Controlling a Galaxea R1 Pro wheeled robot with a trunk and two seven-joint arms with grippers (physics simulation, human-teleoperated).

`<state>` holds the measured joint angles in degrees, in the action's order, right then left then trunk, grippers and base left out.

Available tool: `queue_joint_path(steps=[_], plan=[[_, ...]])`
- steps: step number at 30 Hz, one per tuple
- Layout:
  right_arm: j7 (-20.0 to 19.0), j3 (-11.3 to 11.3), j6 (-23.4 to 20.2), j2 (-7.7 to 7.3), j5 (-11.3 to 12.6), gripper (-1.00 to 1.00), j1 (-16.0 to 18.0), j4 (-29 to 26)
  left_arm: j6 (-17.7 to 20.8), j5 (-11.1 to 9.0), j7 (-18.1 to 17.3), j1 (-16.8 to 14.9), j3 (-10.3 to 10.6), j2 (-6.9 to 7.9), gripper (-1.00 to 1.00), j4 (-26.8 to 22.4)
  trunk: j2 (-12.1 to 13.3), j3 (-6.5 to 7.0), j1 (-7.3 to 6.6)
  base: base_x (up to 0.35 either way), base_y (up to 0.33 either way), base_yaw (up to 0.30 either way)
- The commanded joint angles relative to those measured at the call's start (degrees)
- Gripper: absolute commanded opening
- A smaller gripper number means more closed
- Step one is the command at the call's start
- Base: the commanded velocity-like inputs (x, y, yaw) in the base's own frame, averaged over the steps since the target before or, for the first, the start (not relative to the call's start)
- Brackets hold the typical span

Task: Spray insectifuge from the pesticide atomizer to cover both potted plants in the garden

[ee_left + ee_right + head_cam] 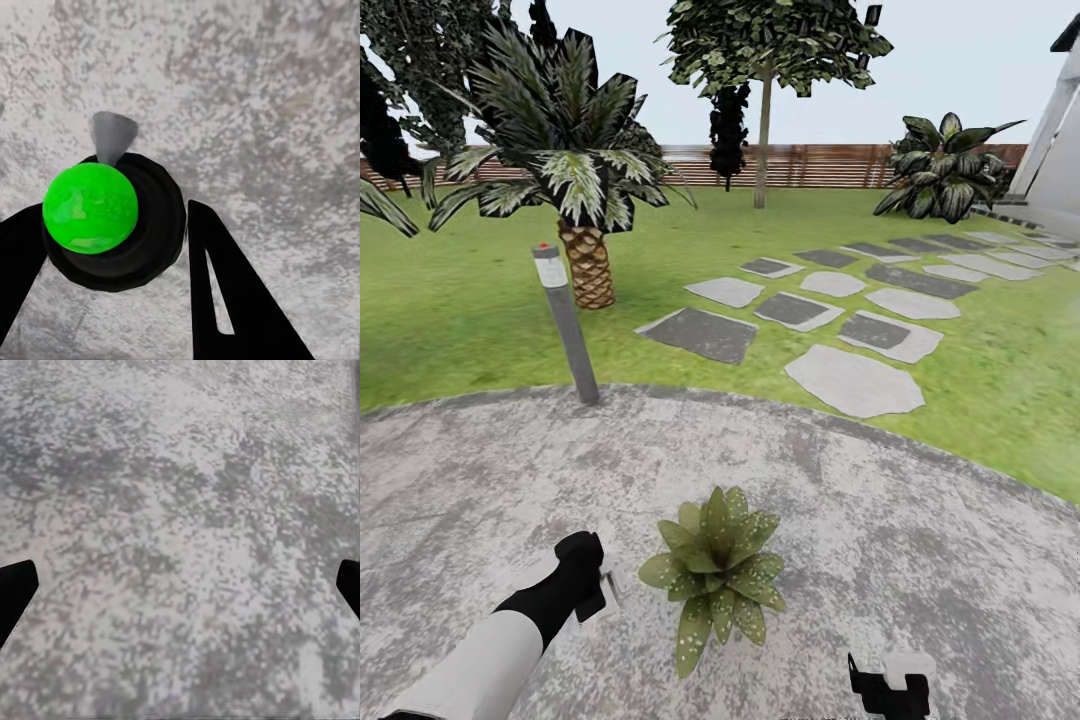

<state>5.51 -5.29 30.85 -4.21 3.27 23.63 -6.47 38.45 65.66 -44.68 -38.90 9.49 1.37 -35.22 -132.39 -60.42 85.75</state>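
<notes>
Left tool [112, 247]: fingers closed on the pesticide atomizer [101, 217], seen end-on, its green cap facing the camera, over the patio [920, 560].
Right tool [180, 585]: fingers spread wide, nothing between them.
Potted plant [718, 572]: on the patio, between the two tools.
Bollard lamp [565, 322]: at the patio's far edge.
Beyond: lawn [460, 310], stepping stones [855, 380].

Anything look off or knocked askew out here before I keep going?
No: the grey bollard lamp at the patio edge is standing upright. The potted plant looks intact on the paving, and the left gripper is closed around the atomizer.
</notes>
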Motion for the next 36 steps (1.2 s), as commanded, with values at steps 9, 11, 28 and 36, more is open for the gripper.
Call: queue_joint_path(steps=[9,11,28,36], plan=[[0.29,-0.51,0.18,-0.01,0.33,1.00,0.07,0.06,0.15,0.51,-0.36,0.28,0.53,-0.15,-1.00,-0.16,-0.02,-0.05,-0.01,-0.146,0.288,-0.289],[0.29,-0.51,0.18,0.01,0.40,1.00,0.07,0.06,0.24,0.54,-0.39,0.13,0.56,-0.36,-1.00,-0.14,-0.02,-0.05,-0.01,-0.114,0.123,-0.112],[0.21,-0.50,0.18,-0.02,0.42,1.00,0.06,0.04,1.06,1.71,-0.28,-1.01,5.71,-0.49,-1.00,-7.26,-0.02,-0.05,-0.01,-0.006,0.006,-0.056],[0.21,-0.51,0.18,-0.01,0.42,1.00,0.09,0.06,1.10,1.41,-0.32,-0.99,5.68,-0.19,-1.00,-3.89,-0.02,-0.05,-0.01,0.043,0.140,-0.267]])
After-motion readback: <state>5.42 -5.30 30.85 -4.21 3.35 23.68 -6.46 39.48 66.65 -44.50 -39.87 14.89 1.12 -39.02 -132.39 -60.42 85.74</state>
